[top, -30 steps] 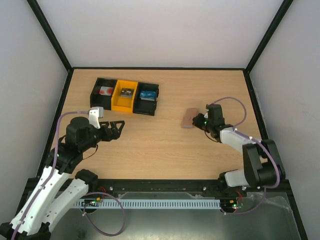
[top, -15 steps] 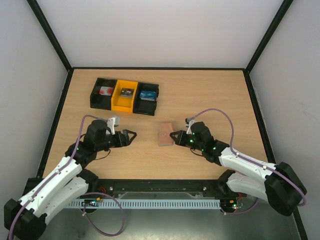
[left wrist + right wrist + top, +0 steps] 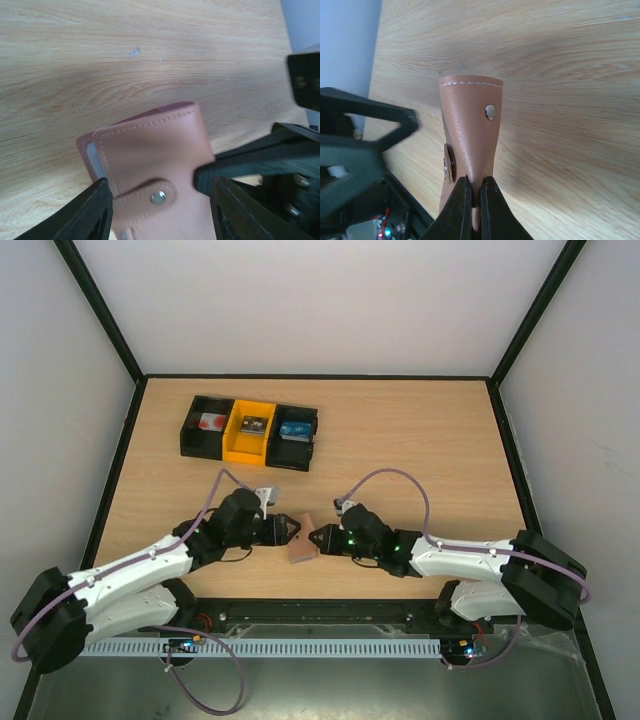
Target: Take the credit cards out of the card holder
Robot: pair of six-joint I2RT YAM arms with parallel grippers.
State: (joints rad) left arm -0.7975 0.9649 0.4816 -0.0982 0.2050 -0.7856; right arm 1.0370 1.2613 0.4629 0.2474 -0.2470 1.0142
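The right tool (image 3: pixel 477 181) is pinched tight on the middle of 1 long side of the closed card holder (image 3: pixel 470 125). The holder's long axis runs crosswise to that tool, stitched fold pointing toward the left tool (image 3: pixel 160 184). The left tool's 2 fingers (image 3: pixel 95 212) stand apart, flanking the holder's snap flap (image 3: pixel 150 196) near the bench's (image 3: pixel 420 440) front edge.

No legible text or labels.

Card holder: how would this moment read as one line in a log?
card holder: folded | right pincer: shut on card holder | left pincer: open, astride it | cards: none out
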